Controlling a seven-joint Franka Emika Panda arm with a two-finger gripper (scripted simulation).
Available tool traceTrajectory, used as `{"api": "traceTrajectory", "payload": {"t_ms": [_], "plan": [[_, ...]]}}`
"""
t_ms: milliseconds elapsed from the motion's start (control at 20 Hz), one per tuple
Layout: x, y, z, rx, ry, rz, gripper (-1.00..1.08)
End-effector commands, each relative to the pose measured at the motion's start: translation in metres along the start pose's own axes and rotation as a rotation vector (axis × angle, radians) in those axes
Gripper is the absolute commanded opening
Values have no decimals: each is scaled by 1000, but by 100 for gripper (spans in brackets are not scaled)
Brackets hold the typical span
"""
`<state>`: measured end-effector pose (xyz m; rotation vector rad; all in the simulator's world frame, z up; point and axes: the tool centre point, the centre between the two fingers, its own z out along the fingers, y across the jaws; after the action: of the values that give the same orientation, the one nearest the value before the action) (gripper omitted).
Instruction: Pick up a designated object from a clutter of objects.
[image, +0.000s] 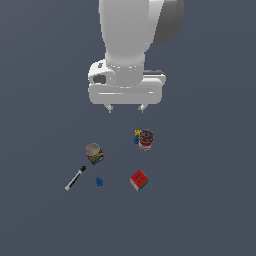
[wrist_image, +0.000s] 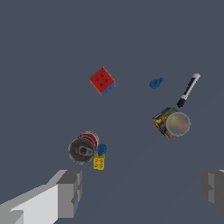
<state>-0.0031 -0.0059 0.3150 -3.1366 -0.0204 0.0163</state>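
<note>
My pincer (image: 126, 107) hangs spread and empty above the surface (image: 210, 200). Just below it I see the red-labelled can (image: 146, 140). Further off sit the rainbow-labelled can (image: 94, 153) and marker (image: 75, 178), then the cube (image: 139, 180), standing alone.

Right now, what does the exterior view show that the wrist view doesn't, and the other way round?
Only the exterior view shows the arm's white body above the pincer, and the cube's green and white sides.

Only the wrist view shows the cube's blue side, the yellow studded brick clearly, and the pincer's wide-open fingers up close.

Both show the cube, red-labelled can, rainbow-labelled can, marker, and loose blue piece, all untouched on the grey surface.
</note>
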Motion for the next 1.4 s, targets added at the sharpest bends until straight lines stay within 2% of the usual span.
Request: {"api": "traceTrajectory", "payload": {"t_ms": [0, 450, 750, 1350], "plan": [[0, 0, 0, 0, 0, 0, 100], [-6, 20, -4, -23, -4, -9, 100], [-3, 18, -2, -22, -3, -18, 100], [39, 7, 39, -30, -3, -161, 100]]}}
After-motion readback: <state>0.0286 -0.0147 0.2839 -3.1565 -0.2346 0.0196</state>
